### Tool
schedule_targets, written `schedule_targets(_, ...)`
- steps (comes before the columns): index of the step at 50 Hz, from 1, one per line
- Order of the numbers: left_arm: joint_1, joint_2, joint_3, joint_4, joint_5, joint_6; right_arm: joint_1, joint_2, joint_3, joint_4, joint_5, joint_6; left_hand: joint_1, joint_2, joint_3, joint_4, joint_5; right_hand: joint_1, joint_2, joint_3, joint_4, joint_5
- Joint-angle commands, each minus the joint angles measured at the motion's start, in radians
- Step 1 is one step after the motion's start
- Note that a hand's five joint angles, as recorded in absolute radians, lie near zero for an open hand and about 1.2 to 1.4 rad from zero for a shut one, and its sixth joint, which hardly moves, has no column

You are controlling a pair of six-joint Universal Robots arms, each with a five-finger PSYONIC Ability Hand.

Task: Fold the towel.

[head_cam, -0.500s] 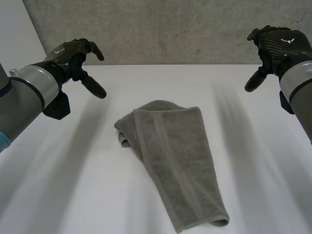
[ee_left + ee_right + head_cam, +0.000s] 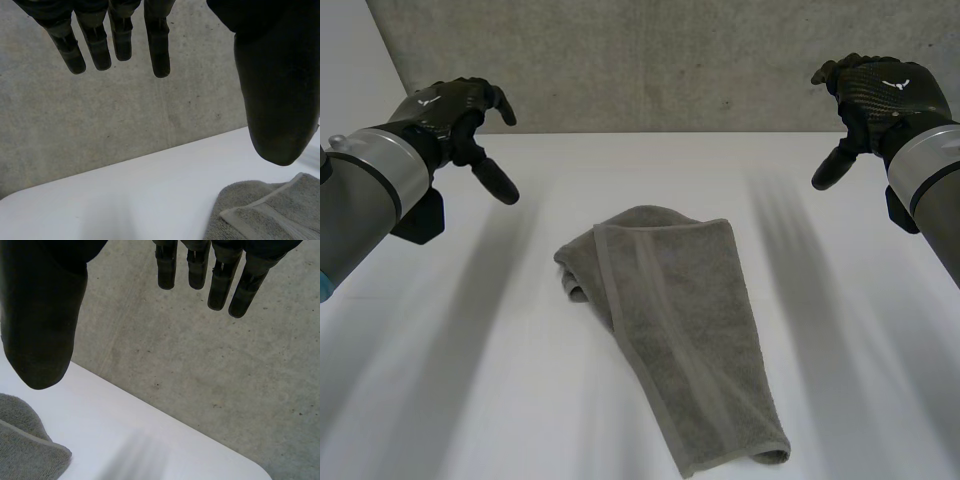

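White table [image 2: 460, 390] bears a folded grey towel [image 2: 680, 330]; left hand [image 2: 448, 112] and right hand [image 2: 878, 92] hover apart from it, fingers spread.

Towel [image 2: 675, 335] lies on the table [image 2: 450, 400] near its middle, slanting from the far centre toward the near side. Left hand [image 2: 450, 115] hangs above the table's far left, right hand [image 2: 875, 95] above its far right. Both are well apart from the towel, which lies between them and nearer the robot. A wall [image 2: 660, 60] stands behind the table's far edge.
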Motion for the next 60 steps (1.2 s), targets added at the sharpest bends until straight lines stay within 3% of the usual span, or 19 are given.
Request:
schedule_targets(1, 0.000, 0.000, 0.000, 0.001, -0.001, -0.003, -0.001, 0.000, 0.001, -0.001, 0.002, 0.000, -0.083, -0.070, -0.076, -0.073, -0.049, -0.050, -0.073, -0.070, -0.086, -0.062)
schedule_targets(15, -0.002, -0.004, -0.011, 0.004, 0.007, -0.005, 0.009, 0.000, 0.002, 0.005, -0.013, -0.011, -0.083, -0.070, -0.076, -0.073, -0.049, -0.050, -0.073, -0.070, -0.086, -0.062)
schedule_targets(18, -0.003, -0.017, -0.012, 0.010, 0.015, -0.002, 0.017, 0.001, 0.007, 0.021, -0.059, -0.038, -0.083, -0.070, -0.076, -0.073, -0.049, -0.050, -0.073, -0.070, -0.086, -0.062)
schedule_targets(20, -0.008, -0.036, -0.014, 0.028, 0.024, 0.003, 0.037, 0.023, 0.023, 0.075, -0.164, -0.116, -0.083, -0.070, -0.076, -0.073, -0.049, -0.050, -0.073, -0.070, -0.086, -0.062)
schedule_targets(23, -0.009, -0.064, -0.014, 0.045, 0.030, 0.014, 0.065, 0.046, 0.036, 0.114, -0.226, -0.175, -0.083, -0.070, -0.076, -0.073, -0.049, -0.050, -0.073, -0.070, -0.086, -0.062)
schedule_targets(25, -0.011, -0.119, -0.017, 0.079, 0.048, 0.049, 0.143, 0.101, 0.066, 0.165, -0.303, -0.308, -0.083, -0.070, -0.076, -0.073, -0.049, -0.050, -0.073, -0.070, -0.086, -0.062)
schedule_targets(31, -0.016, -0.214, -0.020, 0.107, 0.074, 0.136, 0.293, 0.184, 0.134, 0.140, -0.318, -0.481, -0.083, -0.070, -0.076, -0.073, -0.049, -0.050, -0.073, -0.070, -0.086, -0.062)
schedule_targets(41, -0.048, -0.412, -0.002, 0.157, 0.084, 0.184, 0.381, 0.294, 0.221, -0.030, -0.312, -0.550, -0.080, -0.067, -0.073, -0.070, -0.046, -0.050, -0.073, -0.070, -0.086, -0.062)
schedule_targets(45, -0.060, -0.443, -0.005, 0.185, 0.082, 0.184, 0.382, 0.317, 0.221, -0.038, -0.300, -0.598, -0.077, -0.064, -0.070, -0.067, -0.043, 0.175, 0.151, 0.154, 0.139, 0.163)
schedule_targets(47, -0.075, -0.469, -0.006, 0.206, 0.082, 0.184, 0.370, 0.319, 0.212, -0.038, -0.280, -0.627, -0.077, -0.064, -0.070, -0.067, -0.043, 0.604, 0.581, 0.584, 0.568, 0.592)
schedule_targets(48, -0.075, -0.469, -0.006, 0.206, 0.082, 0.184, 0.370, 0.319, 0.212, -0.038, -0.280, -0.627, -0.077, -0.064, -0.070, -0.067, -0.043, 0.606, 0.583, 0.586, 0.571, 0.595)
schedule_targets(50, -0.089, -0.486, -0.005, 0.225, 0.081, 0.184, 0.350, 0.304, 0.197, -0.039, -0.257, -0.624, -0.077, -0.064, -0.070, -0.067, -0.043, 1.169, 1.146, 1.149, 1.133, 1.157)
schedule_targets(55, -0.101, -0.489, -0.011, 0.242, 0.079, 0.184, 0.289, 0.232, 0.162, -0.062, -0.203, -0.566, -0.077, -0.064, -0.070, -0.067, -0.043, 1.172, 1.149, 1.152, 1.136, 1.160)
schedule_targets(58, -0.103, -0.486, -0.012, 0.243, 0.076, 0.182, 0.214, 0.204, 0.140, -0.117, -0.159, -0.434, -0.080, -0.067, -0.073, -0.070, -0.046, 1.172, 1.149, 1.152, 1.136, 1.160)
schedule_targets(60, -0.103, -0.483, -0.014, 0.245, 0.074, 0.176, 0.143, 0.212, 0.117, -0.175, -0.078, -0.281, -0.080, -0.067, -0.073, -0.070, -0.046, 1.172, 1.149, 1.152, 1.136, 1.160)
